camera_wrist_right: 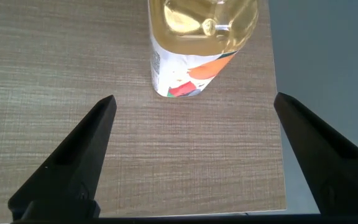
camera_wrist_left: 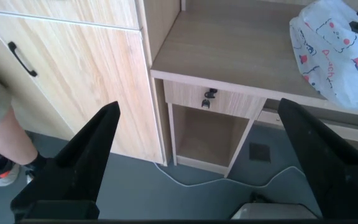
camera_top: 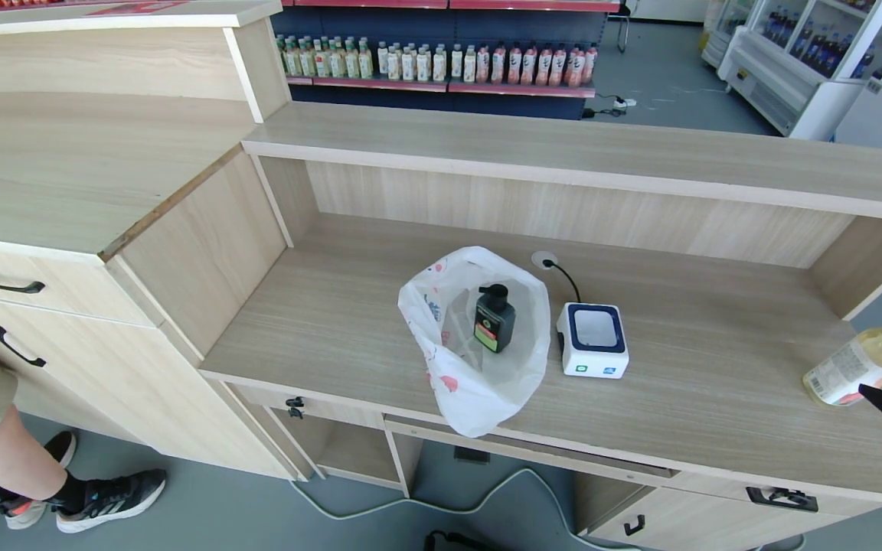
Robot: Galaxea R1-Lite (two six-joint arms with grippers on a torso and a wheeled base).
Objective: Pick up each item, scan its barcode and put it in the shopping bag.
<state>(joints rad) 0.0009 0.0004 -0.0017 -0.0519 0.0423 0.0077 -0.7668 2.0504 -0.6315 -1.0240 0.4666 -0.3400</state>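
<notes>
A white plastic shopping bag stands open at the counter's front middle, with a dark pump bottle upright inside it. Beside it, on the right, sits the white barcode scanner, window facing up. A bottle of yellow liquid stands near the counter's right edge. My right gripper is open, and the bottle is just beyond its fingertips, untouched. Its dark finger shows just in front of the bottle. My left gripper hangs open and holds nothing, off the counter's front left corner, with the bag off to one side.
The wooden counter has a raised back ledge and side walls. A taller cabinet with drawers stands on the left. The scanner's cable runs to a hole in the counter. A cable lies on the floor below.
</notes>
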